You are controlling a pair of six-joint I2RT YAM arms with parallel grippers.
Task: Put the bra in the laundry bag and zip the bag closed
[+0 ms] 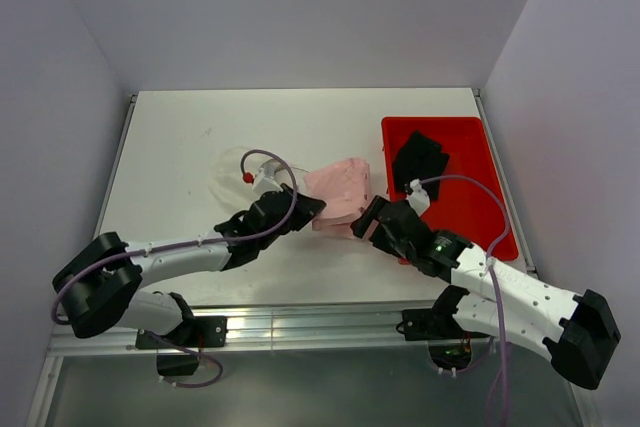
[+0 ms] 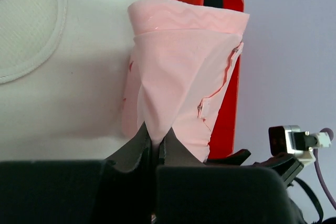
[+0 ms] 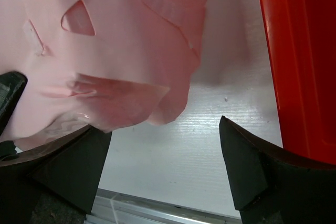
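Left gripper point(image 2: 156, 140) fills the near foreground of its wrist view, jaws pressed nearly together on the near edge of the bra point(image 2: 181, 66). Pale pink fabric rises from the pinch in a folded bundle.

Right gripper point(image 3: 164, 129): jaws wide apart, nothing clamped. One finger sits at the bra's near edge, with pink cloth draped just above it; whether they touch, I cannot tell. The other finger stands just beside the red bin point(image 3: 299, 51). Bare white table shows in the gap.

Overhead: the bra point(image 1: 342, 190) lies near the middle of the table point(image 1: 180, 147), between both grippers, the left gripper point(image 1: 310, 209) at its near left, the right gripper point(image 1: 368, 219) at its near right.

Laundry bag point(image 1: 232, 172): flat on the table just left of the bra, apart from it. Round mesh face and white rim show in the left wrist view point(image 2: 26, 24).

Red bin point(image 1: 465, 182) on the right side holds a black garment point(image 1: 420, 159).
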